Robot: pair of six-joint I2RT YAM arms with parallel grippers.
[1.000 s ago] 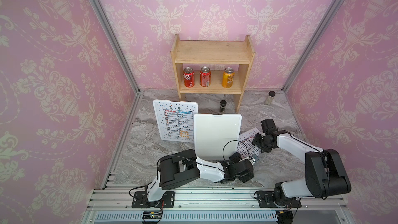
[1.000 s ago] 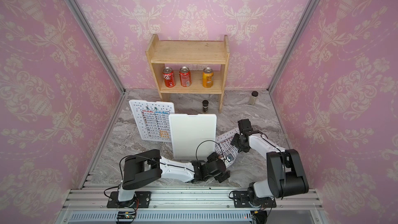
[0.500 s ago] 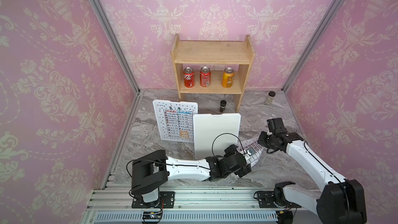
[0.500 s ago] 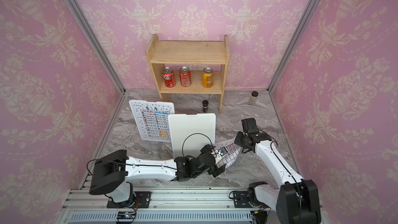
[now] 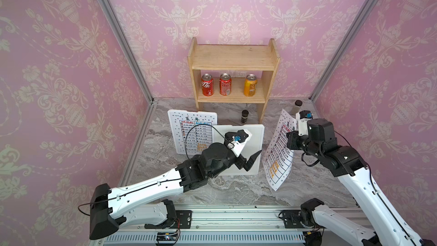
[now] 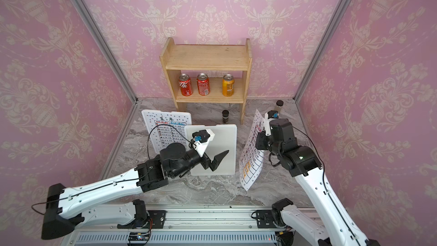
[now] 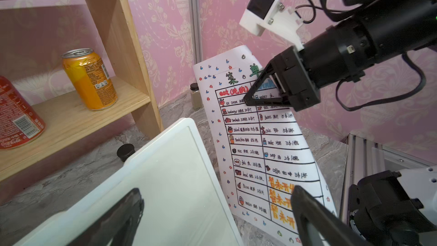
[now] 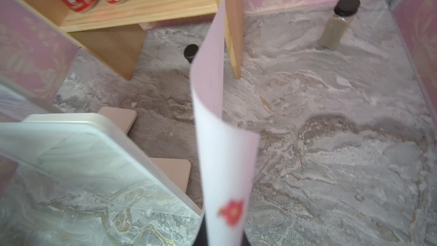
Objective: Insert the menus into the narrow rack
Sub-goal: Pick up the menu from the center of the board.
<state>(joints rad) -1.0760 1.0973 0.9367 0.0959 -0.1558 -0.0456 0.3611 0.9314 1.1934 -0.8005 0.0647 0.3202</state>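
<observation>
My right gripper is shut on the top edge of one menu, a white sheet with a ruled table and orange text. The sheet hangs upright and curved, just right of the white-rimmed rack. Its lower corner is above the marble floor. The left wrist view shows the pinch near the green title of this menu. My left gripper is open and empty in front of the rack panel. A second menu stands upright in a white frame behind and to the left.
A wooden shelf at the back wall holds two red cans and an orange can. A dark-capped jar stands by its leg and a bottle in the back right corner. Pink walls close in on three sides.
The right gripper shut on the menu that lay flat on the floor and raised it upright. The left gripper rose in front of the rack.
</observation>
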